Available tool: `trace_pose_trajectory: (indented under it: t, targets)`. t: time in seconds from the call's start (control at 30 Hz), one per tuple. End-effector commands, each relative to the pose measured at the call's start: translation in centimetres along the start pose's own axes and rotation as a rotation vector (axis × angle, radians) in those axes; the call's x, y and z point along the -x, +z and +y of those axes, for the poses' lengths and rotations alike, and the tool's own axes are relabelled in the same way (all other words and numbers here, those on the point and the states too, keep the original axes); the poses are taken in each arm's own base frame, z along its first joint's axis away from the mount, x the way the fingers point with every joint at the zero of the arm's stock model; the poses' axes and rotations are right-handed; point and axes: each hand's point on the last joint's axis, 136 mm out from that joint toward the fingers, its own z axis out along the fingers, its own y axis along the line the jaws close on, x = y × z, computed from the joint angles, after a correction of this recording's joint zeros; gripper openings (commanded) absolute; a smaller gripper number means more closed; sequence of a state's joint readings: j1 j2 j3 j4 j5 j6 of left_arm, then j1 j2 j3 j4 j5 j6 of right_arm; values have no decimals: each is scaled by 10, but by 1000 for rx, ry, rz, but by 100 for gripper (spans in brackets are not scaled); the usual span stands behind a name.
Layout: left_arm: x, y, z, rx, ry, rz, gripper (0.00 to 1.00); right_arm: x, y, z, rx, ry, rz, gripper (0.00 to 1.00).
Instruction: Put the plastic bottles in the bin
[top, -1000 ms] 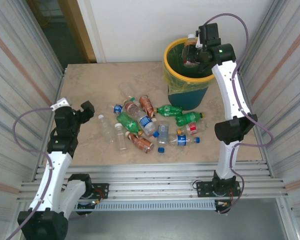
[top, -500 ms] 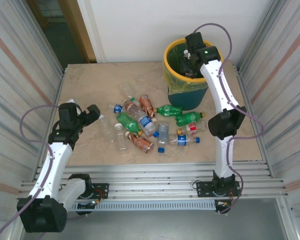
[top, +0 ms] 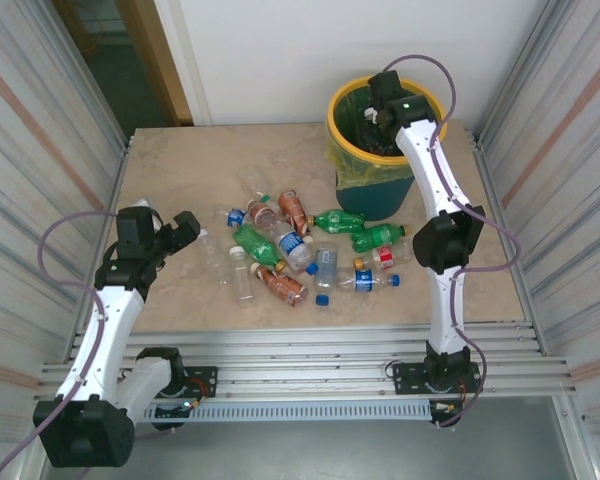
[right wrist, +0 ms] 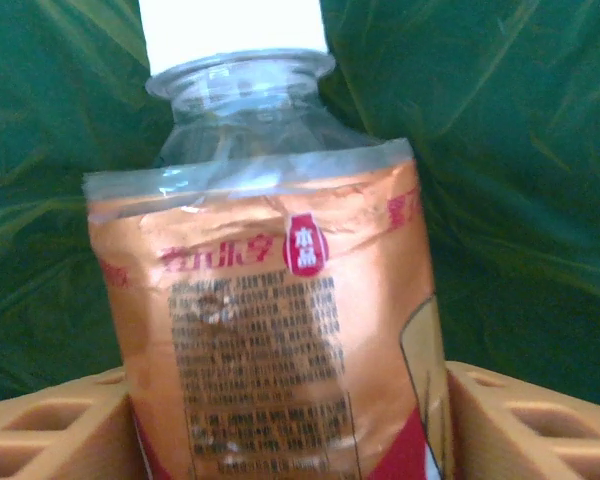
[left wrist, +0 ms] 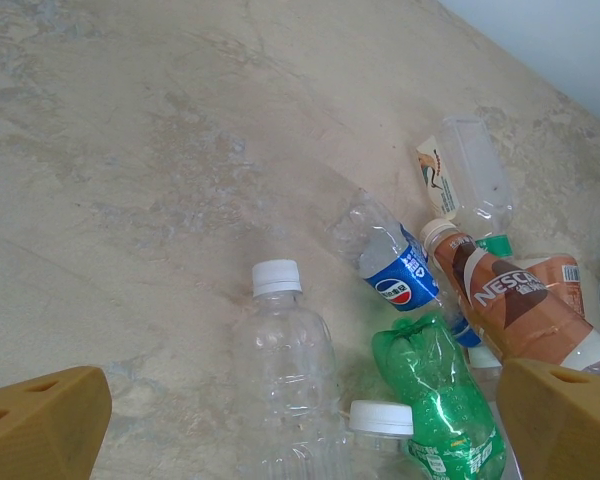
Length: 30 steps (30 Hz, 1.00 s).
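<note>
Right gripper [right wrist: 290, 430] around orange-labelled bottle [right wrist: 270, 300], inside bin [top: 380, 198].

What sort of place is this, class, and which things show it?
Probably a robot test cell: a left arm and right arm bolted to a metal rail frame, corrugated metal walls, plastic bottles strewn on the table beside a bin.
</note>
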<state>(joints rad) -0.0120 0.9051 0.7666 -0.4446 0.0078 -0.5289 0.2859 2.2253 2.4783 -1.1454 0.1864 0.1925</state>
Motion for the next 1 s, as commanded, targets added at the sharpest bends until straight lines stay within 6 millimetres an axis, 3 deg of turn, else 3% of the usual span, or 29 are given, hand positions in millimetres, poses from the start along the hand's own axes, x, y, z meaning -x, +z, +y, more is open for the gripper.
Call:
trace_pose_trajectory:
  t: [0.0, 0.2, 0.43, 0.7, 0.97]
  targets:
    - [8, -5, -4, -10, -17, -18, 99, 10, -2, 1, 11, -16, -34, 76]
    - [5, -6, 0, 1, -23, -19, 99, 16, -6, 0, 13, -19, -59, 89]
    - [2, -8, -4, -25, -4, -4, 99, 22, -13, -5, 24, 5, -80, 93]
    - [-15, -5, -11, -86, 14, 54, 99, 52, -53, -6, 80, 39, -218, 99]
    - [-34, -1, -3, -61, 7, 94, 99, 78, -117, -11, 119, 59, -380, 98]
